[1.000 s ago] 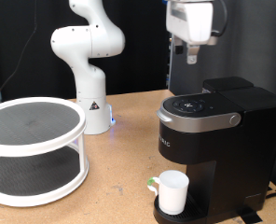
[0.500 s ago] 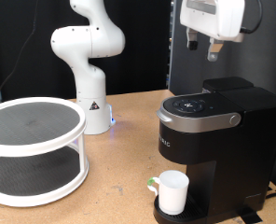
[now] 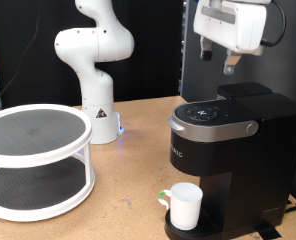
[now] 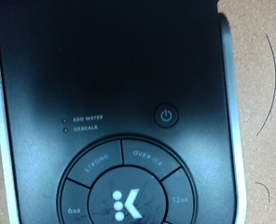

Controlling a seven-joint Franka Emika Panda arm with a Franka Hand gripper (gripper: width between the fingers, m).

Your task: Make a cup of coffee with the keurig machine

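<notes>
Exterior view, end effector (image 3: pixel 217 62) above keurig machine (image 3: pixel 228 160)

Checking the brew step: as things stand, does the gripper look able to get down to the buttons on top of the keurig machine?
Probably yes. The gripper hangs above the keurig machine, its lid shut, and nothing shows between them. The wrist view looks straight onto the button panel, uncovered.

On the black glossy top panel of the keurig machine (image 4: pixel 115 112), the wrist view shows small white lettering: "ADD WATER" and "DESCALE" beside two indicator dots at centre left. The round control dial (image 4: pixel 126 189) at the frame's bottom reads "STRONG", "OVER ICE", "6oz", "12oz", with a white "K" logo in its middle.
</notes>
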